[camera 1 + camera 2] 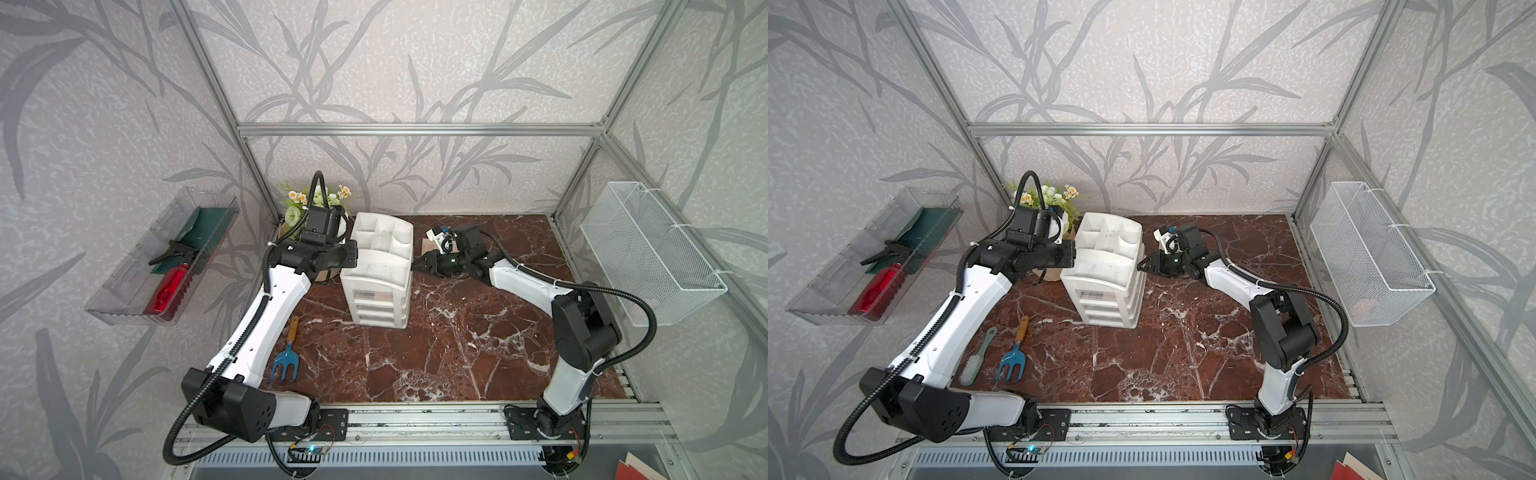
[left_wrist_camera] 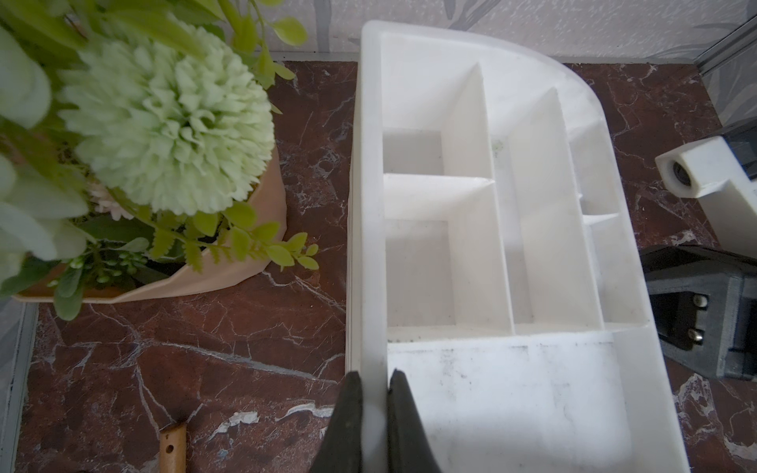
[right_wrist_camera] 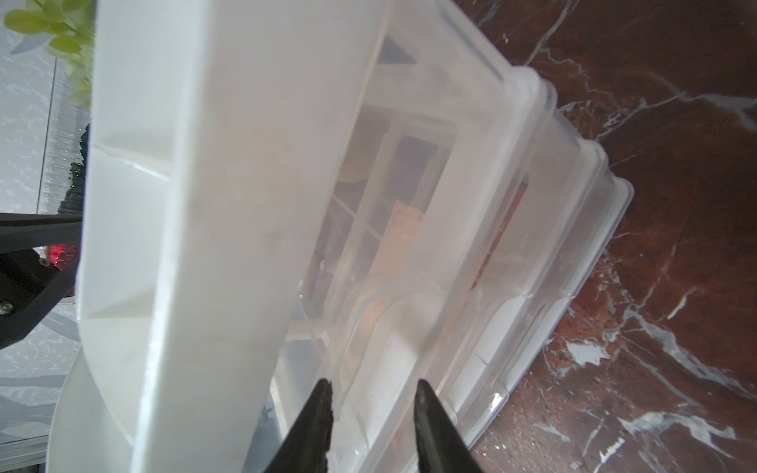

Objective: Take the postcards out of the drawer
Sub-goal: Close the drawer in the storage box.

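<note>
The left tool (image 2: pixel 375 374) is clamped tight on the side wall of the white desk organiser (image 1: pixel 376 270), which stands mid-surface (image 1: pixel 457 357); the right tool (image 3: pixel 375 385) sits against the organiser's opposite side at the top drawer (image 3: pixel 450 196), jaws part-way apart, and whether they grip anything cannot be told; the drawer is pushed in, the postcards (image 3: pixel 399 237) inside it, one beige, one red, blurred through the clear plastic
</note>
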